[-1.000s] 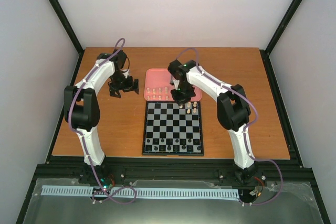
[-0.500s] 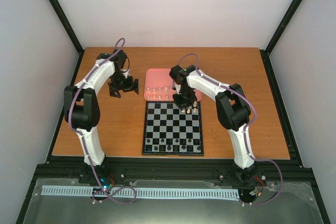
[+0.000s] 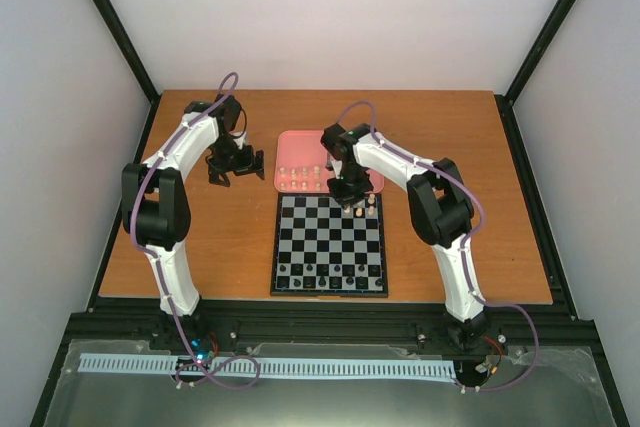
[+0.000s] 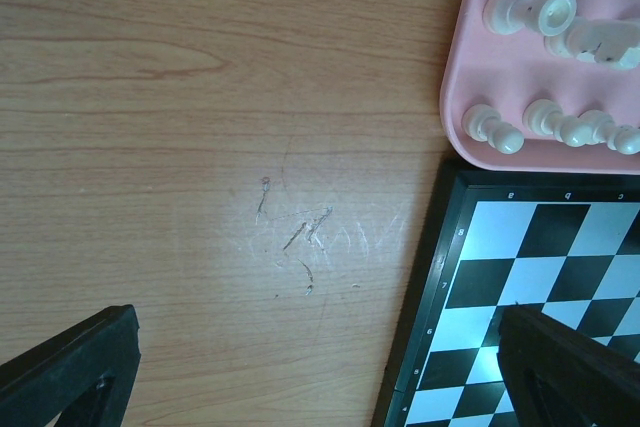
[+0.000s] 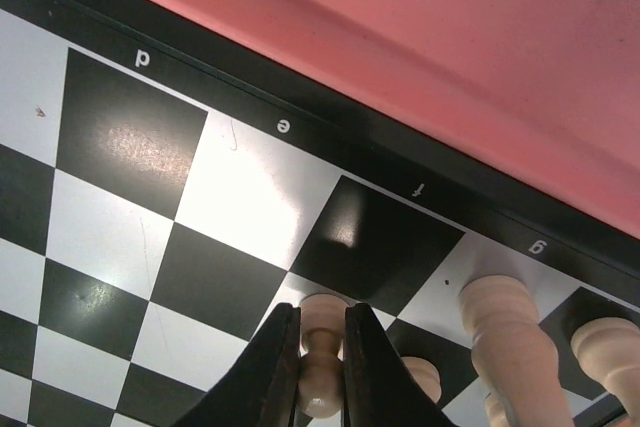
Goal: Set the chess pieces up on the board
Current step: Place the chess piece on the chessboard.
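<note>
At the centre of the wooden table (image 3: pixel 450 147) lies the board (image 3: pixel 329 244), with the pink tray (image 3: pixel 296 143) just beside its far edge. The left gripper (image 4: pixel 320 377) hangs over bare table near the board's far-left corner. Its fingers are spread wide and grasp nothing. The right gripper (image 5: pixel 321 322) is positioned over the far right part of the board, near the squares lettered e and f. Its fingers are clenched on one small cream piece (image 5: pixel 321 357), which stands upright between them. Whether the base of that piece touches the board cannot be determined. Other chess pieces (image 5: pixel 510 337) stand just beside it toward the g file. More stand upright in the tray. Black pieces (image 3: pixel 330 272) occupy the board's near rows.
</note>
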